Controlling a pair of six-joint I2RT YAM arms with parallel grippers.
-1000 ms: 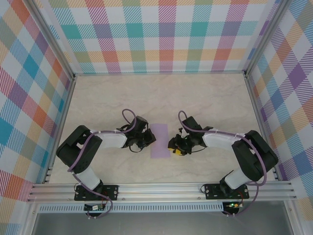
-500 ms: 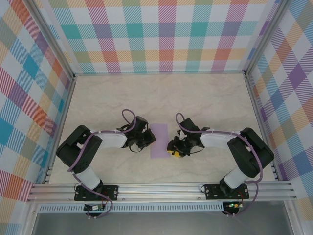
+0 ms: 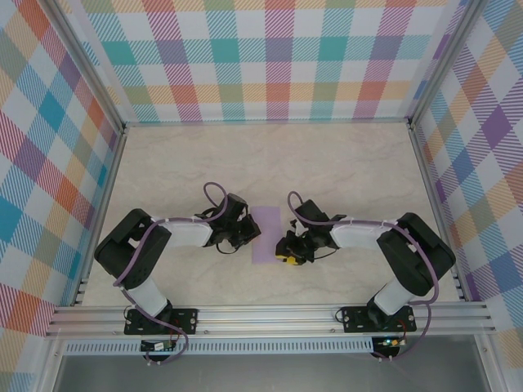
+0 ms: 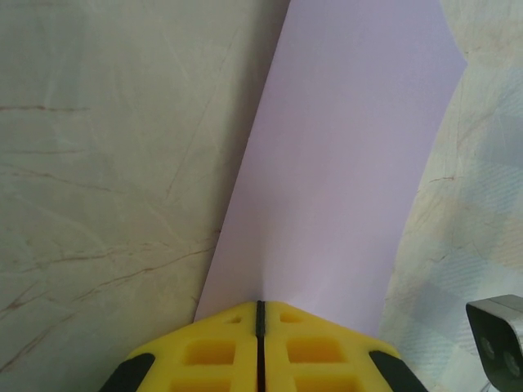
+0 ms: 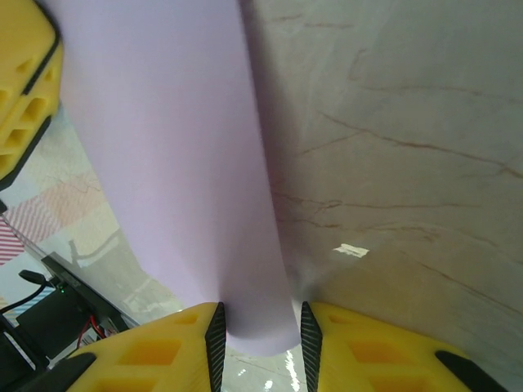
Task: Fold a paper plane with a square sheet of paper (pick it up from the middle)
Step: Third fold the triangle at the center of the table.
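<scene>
Pastel plaid walls close in a cream marbled desk [image 3: 343, 163], and the sheet of paper [image 3: 266, 234] lies at its centre, a lilac rectangle with its long sides running 12 to 6 o'clock. The left gripper [image 3: 252, 234] sits at the sheet's 9 o'clock edge. In the left wrist view its yellow jaws are clenched tight, and the paper [image 4: 343, 163] spreads out from their tips; whether the edge is pinched between them cannot be told. The right gripper [image 3: 286, 247] meets the sheet at about 4 o'clock. In the right wrist view its jaws stand apart, with the curled edge of the paper [image 5: 163, 163] lying in the gap between them.
</scene>
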